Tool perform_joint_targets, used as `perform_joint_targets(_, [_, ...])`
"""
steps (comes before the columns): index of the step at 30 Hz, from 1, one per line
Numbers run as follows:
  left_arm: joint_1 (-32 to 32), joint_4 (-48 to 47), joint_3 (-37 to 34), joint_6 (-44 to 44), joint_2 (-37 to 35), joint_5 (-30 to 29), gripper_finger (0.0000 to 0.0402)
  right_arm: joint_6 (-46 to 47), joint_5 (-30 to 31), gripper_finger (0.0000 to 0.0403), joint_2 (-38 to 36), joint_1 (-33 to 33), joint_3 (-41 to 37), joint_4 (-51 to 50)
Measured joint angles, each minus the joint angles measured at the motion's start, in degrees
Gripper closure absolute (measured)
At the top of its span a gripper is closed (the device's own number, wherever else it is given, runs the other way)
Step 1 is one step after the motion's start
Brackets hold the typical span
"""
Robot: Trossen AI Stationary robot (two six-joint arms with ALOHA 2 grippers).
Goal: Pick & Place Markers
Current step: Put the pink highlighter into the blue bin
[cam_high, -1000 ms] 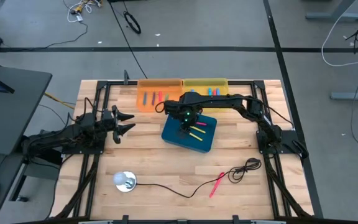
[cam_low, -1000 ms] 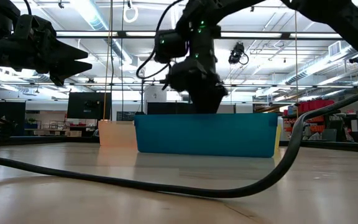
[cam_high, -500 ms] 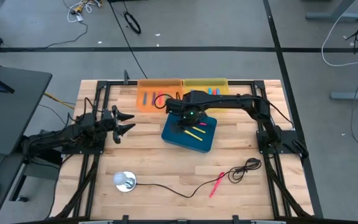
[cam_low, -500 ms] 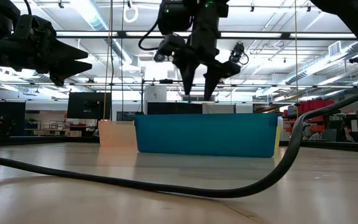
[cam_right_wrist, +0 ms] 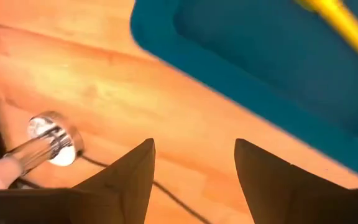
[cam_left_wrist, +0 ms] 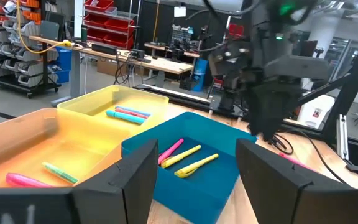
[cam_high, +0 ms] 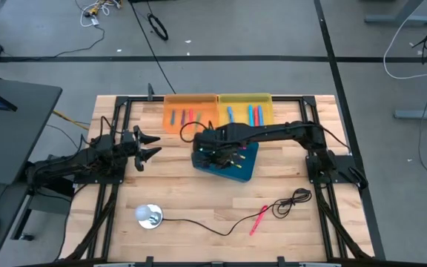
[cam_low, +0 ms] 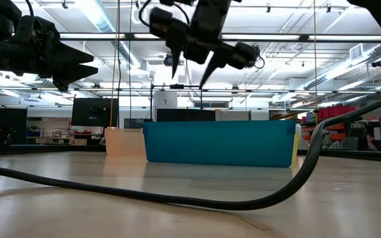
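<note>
Markers lie in three trays at the table's far middle: several in the orange tray (cam_high: 190,113), several in the yellow tray (cam_high: 245,107), and a pink one (cam_left_wrist: 169,151) with two yellow ones (cam_left_wrist: 196,165) on the floor of the blue tray (cam_high: 245,169). One more pink marker (cam_high: 259,219) lies on the bare table near the front. My right gripper (cam_high: 210,152) hangs open and empty above the blue tray's left end, fingers (cam_low: 207,73) pointing steeply down. My left gripper (cam_high: 154,146) waits open at the table's left, level, facing the trays.
A black cable (cam_high: 199,226) runs across the near half of the table from a silver round object (cam_high: 148,216) to a coil (cam_high: 291,202) near the loose pink marker. Black frame rails (cam_high: 117,119) border the table's edges. Bare wood lies between the left gripper and the trays.
My right gripper has risen out of the blue tray and gone toward the table's left edge, rolling about its own axis as it went; its fingers now stand well above the tray's rim. The markers in the tray have stayed where they were.
</note>
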Motion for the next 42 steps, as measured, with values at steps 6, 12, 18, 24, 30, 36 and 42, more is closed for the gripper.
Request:
perform_joint_targets(6, [0.0,0.0,0.0,-0.02,0.02,0.0,0.0179,3.06,0.0,0.0184,0.0,1.96,0.0,2.23])
perform_joint_targets(12, [0.0,0.0,-0.01,0.0,0.02,0.0,0.0179,3.07,0.02,0.0184,0.02,2.07,0.0,1.97])
perform_joint_targets(18, [0.01,0.0,0.0,-0.02,0.02,0.0,0.0179,6.34,-0.03,0.0184,0.02,3.77,-0.63,0.85])
perform_joint_targets(24, [0.0,-0.01,0.0,0.01,0.0,0.0,0.0179,9.33,-1.87,0.0184,0.11,6.17,-2.34,-0.56])
perform_joint_targets(30, [-0.01,-0.02,0.0,-0.03,0.02,0.0,0.0179,13.39,-2.53,0.0184,0.11,8.99,-2.45,-0.22])
perform_joint_targets(36, [0.0,-0.02,0.0,0.0,0.01,0.0,0.0179,19.43,-3.06,0.0184,0.11,13.49,-2.45,0.41])
perform_joint_targets(42, [-0.01,-0.02,0.0,-0.04,0.0,0.0,0.0179,26.24,-3.06,0.0184,0.11,18.16,-2.45,0.52])
